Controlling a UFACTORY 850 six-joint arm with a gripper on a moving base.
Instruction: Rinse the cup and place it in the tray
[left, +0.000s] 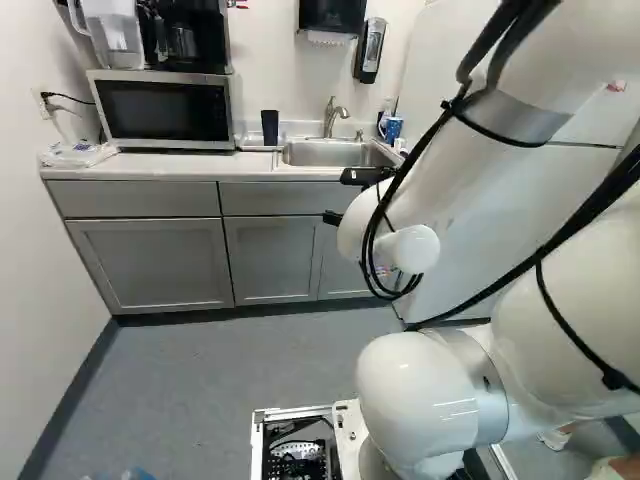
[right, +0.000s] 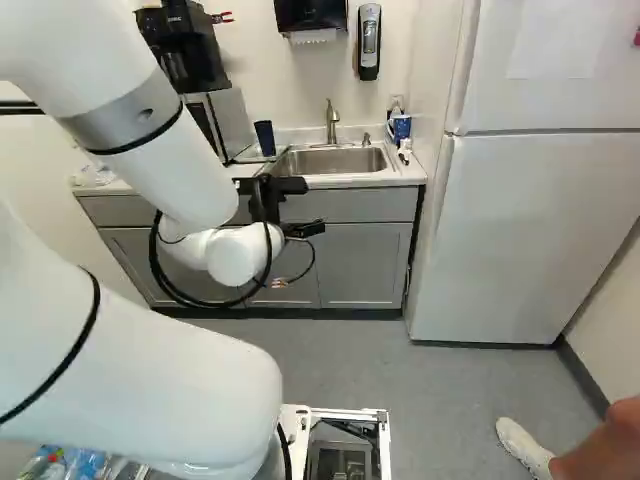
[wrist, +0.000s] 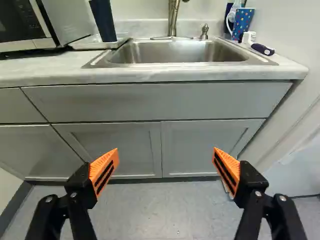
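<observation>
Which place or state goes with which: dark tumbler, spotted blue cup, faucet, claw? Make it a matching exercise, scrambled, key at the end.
Column 1
1. Dark tumbler
2. Spotted blue cup
3. Faucet
4. Claw

Column 2
A. Behind the sink basin
B. Open, nothing held
C. By the sink basin's corner, on the refrigerator side
D. On the tray, between the microwave and the sink basin

Pairs: 1-D, 2-C, 3-A, 4-B
</observation>
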